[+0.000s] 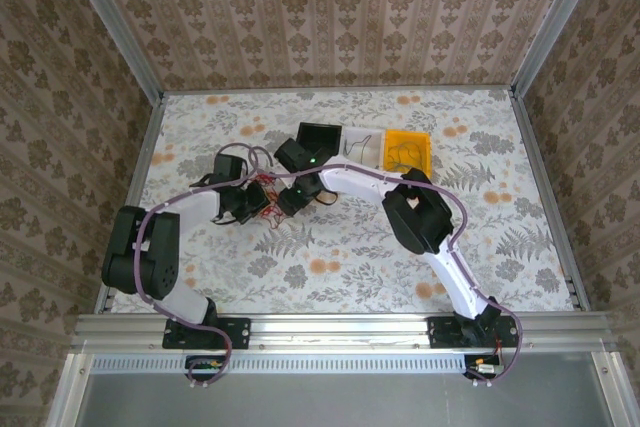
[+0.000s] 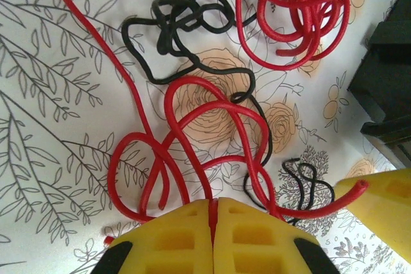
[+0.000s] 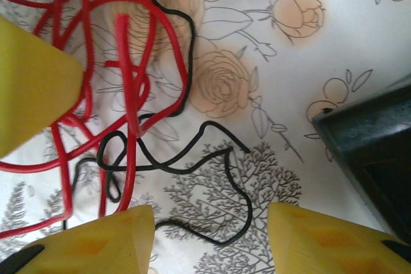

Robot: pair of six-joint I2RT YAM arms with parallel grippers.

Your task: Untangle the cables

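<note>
Midway across the floral-print tablecloth (image 1: 400,267), the tangled thin red and black cables (image 2: 192,81) lie looped; the left gripper (image 2: 212,211), yellow fingers pressed together, apparently pinches a red strand (image 2: 210,204), while the right gripper (image 3: 207,219) hovers spread above a black strand (image 3: 239,192).

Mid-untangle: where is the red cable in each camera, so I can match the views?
Top external: red cable, small, just left of the picture's centre.
Left wrist: loops across the middle.
Right wrist: upper left.
Shared landmark: the black cable crossing it in both wrist views.
</note>
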